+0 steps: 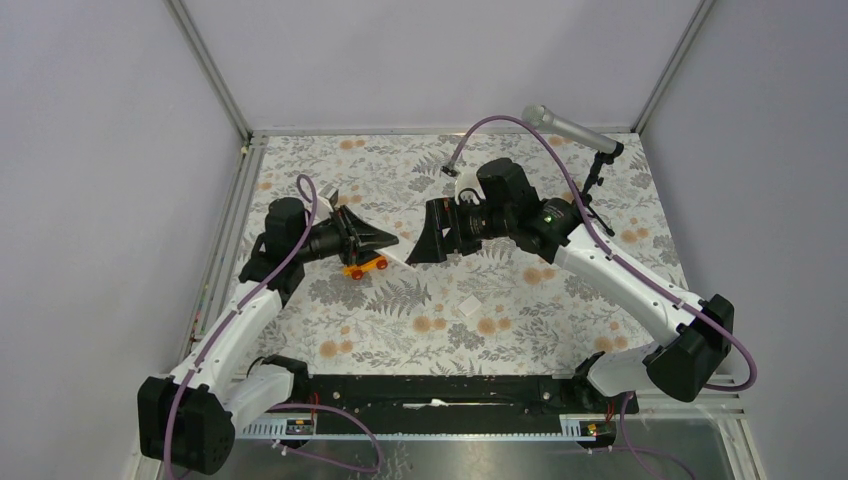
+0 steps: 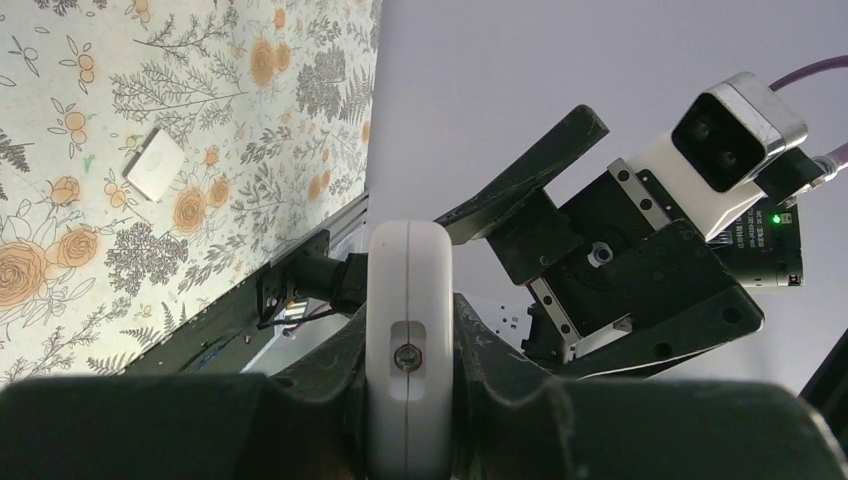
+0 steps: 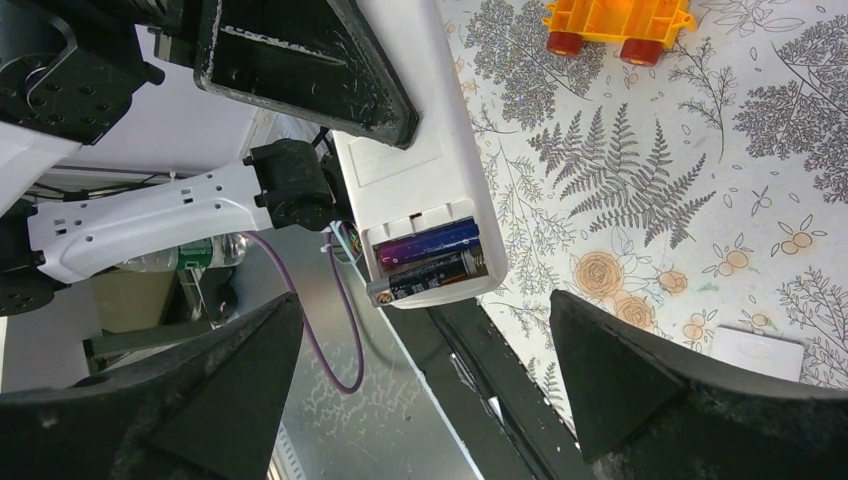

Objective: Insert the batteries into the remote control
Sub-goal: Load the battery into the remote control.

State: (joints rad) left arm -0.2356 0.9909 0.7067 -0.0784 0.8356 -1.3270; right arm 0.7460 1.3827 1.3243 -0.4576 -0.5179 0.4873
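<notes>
My left gripper [image 2: 410, 310] pinches remote control [image 3: 430, 130] by its edges, raised above table, left of centre. Right gripper [image 3: 425, 350] fingers spread wide, empty. 2 batteries [image 3: 430, 260] sit in open bay; dark one looks proud. Risk: any tilt spills it, white cover [image 3: 757, 352] off.

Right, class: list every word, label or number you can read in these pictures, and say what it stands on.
Nothing is legible.
Dark brown-black battery in the white rectangular remote control: pale print, too small to read.
Blue-purple battery: no readable print.
Dark circuit board with a green light: markings blurred.
</notes>
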